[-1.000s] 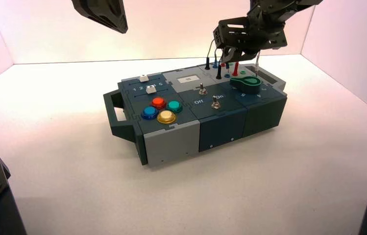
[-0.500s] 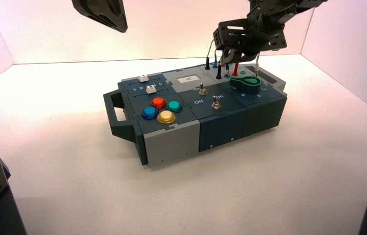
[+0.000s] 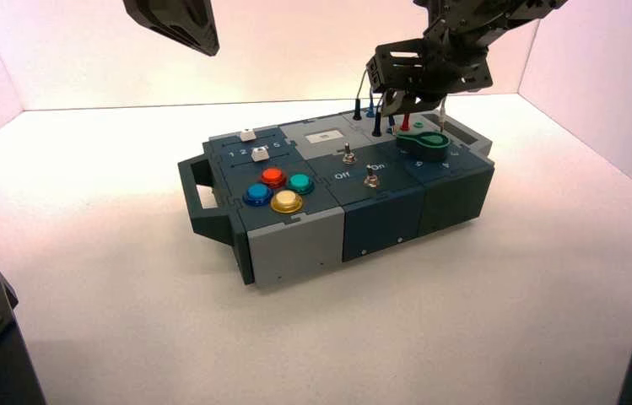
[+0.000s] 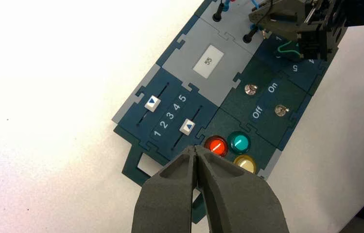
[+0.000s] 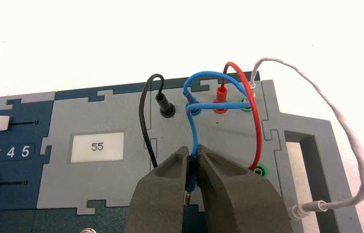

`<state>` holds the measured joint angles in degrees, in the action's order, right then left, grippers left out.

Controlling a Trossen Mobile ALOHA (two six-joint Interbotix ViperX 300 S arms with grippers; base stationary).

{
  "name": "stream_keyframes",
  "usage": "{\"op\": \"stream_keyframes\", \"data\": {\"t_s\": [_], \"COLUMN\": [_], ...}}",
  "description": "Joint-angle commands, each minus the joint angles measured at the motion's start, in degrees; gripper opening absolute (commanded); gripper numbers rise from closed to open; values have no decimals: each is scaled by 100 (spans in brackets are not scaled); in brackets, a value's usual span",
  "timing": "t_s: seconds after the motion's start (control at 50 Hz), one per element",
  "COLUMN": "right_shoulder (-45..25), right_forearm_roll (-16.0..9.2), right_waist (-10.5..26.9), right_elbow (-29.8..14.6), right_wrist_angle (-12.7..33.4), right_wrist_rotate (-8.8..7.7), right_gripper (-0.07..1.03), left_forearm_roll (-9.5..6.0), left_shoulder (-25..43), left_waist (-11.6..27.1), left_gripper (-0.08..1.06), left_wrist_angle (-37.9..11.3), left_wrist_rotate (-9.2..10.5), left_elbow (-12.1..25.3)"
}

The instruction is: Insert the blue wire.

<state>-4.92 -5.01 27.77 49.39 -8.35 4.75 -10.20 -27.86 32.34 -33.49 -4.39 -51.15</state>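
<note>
The blue wire (image 5: 193,133) arches over the grey socket panel (image 5: 121,179) at the back of the box (image 3: 295,240). One of its ends sits in a socket (image 5: 193,110) beside the red plug (image 5: 220,96). Its other blue plug (image 5: 190,175) is pinched upright in my right gripper (image 5: 194,156), with the bare metal pin showing below and in no socket. In the high view that right gripper (image 3: 402,101) hovers over the box's socket panel. My left gripper (image 4: 195,149) is shut on nothing, held above the coloured buttons.
A black wire's plug (image 5: 165,105) and a red wire (image 5: 252,121) stand in the same panel. A white wire (image 5: 350,141) trails over the box's handle opening, its plug (image 5: 307,208) loose. The display (image 5: 97,146) reads 55. Two sliders (image 4: 152,102) and two toggles (image 4: 251,89) lie nearby.
My right gripper has drifted slightly down with the blue plug still in it. The left arm has not moved.
</note>
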Motion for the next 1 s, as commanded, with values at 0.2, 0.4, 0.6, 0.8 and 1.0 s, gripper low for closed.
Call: {"op": "stream_keyframes", "data": {"t_s": [0.2, 0.4, 0.6, 0.8, 1.0], "right_shoulder": [18, 18, 18, 0, -44], "right_forearm_roll": [9, 9, 9, 26, 26], "right_waist": [18, 18, -26, -97, -97], "right_elbow": [-229, -246, -246, -246, -246], "right_wrist_angle": [-79, -88, -114, -141, -176], "right_wrist_rotate": [-35, -35, -53, -88, -88], "right_gripper": [-2, -2, -2, -2, -2], "left_forearm_roll": [0, 9, 9, 9, 9], "left_shoulder": [-70, -70, -79, -53, -44], "left_waist": [-62, -97, -114, -123, -132], "left_gripper": [-3, -3, -3, -3, -3], "left_wrist_angle": [26, 26, 26, 26, 35], "left_wrist_rotate": [-44, -62, -88, -97, -97], "left_elbow": [62, 53, 35, 26, 18]}}
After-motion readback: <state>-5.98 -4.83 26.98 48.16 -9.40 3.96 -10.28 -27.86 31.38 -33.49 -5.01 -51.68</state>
